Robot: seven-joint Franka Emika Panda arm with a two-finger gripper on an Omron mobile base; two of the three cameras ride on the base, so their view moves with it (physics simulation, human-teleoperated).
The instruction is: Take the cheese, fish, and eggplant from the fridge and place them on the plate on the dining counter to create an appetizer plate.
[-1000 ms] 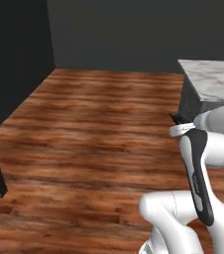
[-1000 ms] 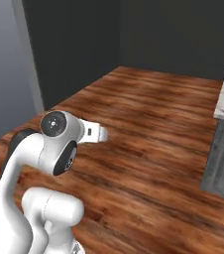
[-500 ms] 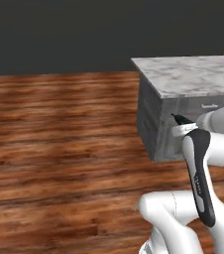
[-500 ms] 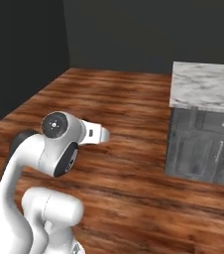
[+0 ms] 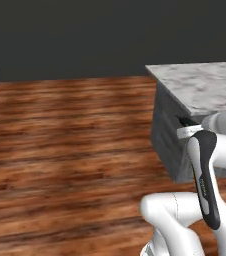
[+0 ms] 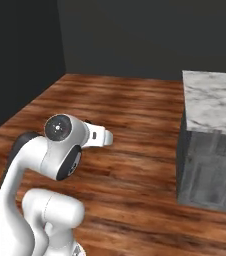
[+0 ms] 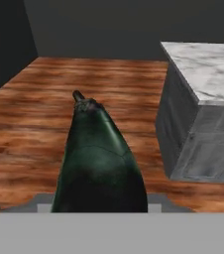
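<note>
**Carrying the eggplant, base turning toward a marble block**

Since the earlier frames the whole picture has shifted: the camera has swung with the base, the dark fridge side at the left edge is gone, and a marble-topped dining counter now stands at the right of both base views. Nothing on the floor itself has moved.

In the hand view the eggplant (image 7: 98,163) sits directly in front of the camera, stem end pointing away, and it seems pinched between the fingers, although the tips themselves are hidden behind it. So the hand is pressed on the eggplant, I judge, not spread free. It travels with the arm (image 6: 60,145), above the wooden floor (image 5: 65,135).

The step in hand is, in my judgement, the transport from fridge to plate. No plate or stools are seen yet, so the next move calls for more driving or turning until the plate on the dining counter appears.

Open floor lies wide to the left and ahead. The near corner of the counter is close to the forearm on the right side, so a turn that way needs care.
</note>
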